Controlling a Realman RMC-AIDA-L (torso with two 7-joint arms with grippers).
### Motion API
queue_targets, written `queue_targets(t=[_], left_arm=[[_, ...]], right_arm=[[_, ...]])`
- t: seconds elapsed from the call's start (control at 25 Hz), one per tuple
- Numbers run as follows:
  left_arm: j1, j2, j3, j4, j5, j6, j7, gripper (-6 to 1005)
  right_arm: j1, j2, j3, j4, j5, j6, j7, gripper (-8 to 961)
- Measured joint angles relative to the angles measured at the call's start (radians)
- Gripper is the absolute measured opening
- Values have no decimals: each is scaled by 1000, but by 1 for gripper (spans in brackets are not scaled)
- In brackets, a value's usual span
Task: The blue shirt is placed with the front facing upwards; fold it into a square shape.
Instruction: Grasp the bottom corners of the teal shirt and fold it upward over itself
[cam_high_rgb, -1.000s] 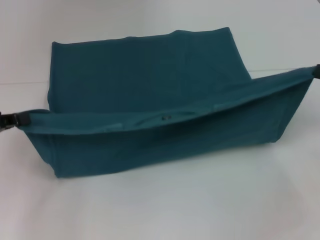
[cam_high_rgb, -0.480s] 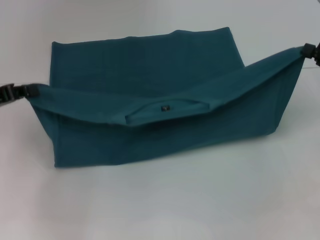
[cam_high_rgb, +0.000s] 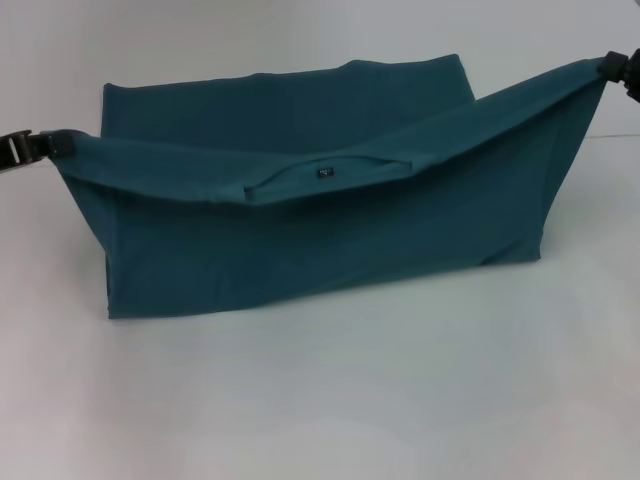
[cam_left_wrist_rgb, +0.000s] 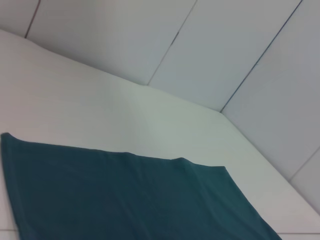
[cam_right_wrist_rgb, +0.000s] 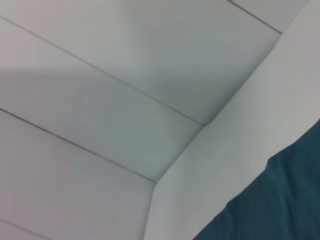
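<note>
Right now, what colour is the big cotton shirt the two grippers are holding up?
Dark teal-blue all over, plain; the blue shirt shows best in the head view.

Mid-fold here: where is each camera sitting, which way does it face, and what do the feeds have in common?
Head view: on the head, looking forward and down at the blue shirt on the table; left gripper and right gripper hold its raised edge.
Left wrist view: on the left wrist, facing the flat shirt half, table and wall; no fingers show.
Right wrist view: on the right wrist, facing the wall and a shirt corner; no fingers show.
Shared: the shirt.
</note>
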Motion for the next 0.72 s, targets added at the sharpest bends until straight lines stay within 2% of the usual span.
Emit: queue_targets(t=[0.72], left_arm=[[-58, 6, 6, 98, 0, -145, 90, 24]], right_arm=[[66, 14, -17, 72, 9, 170, -80, 10]])
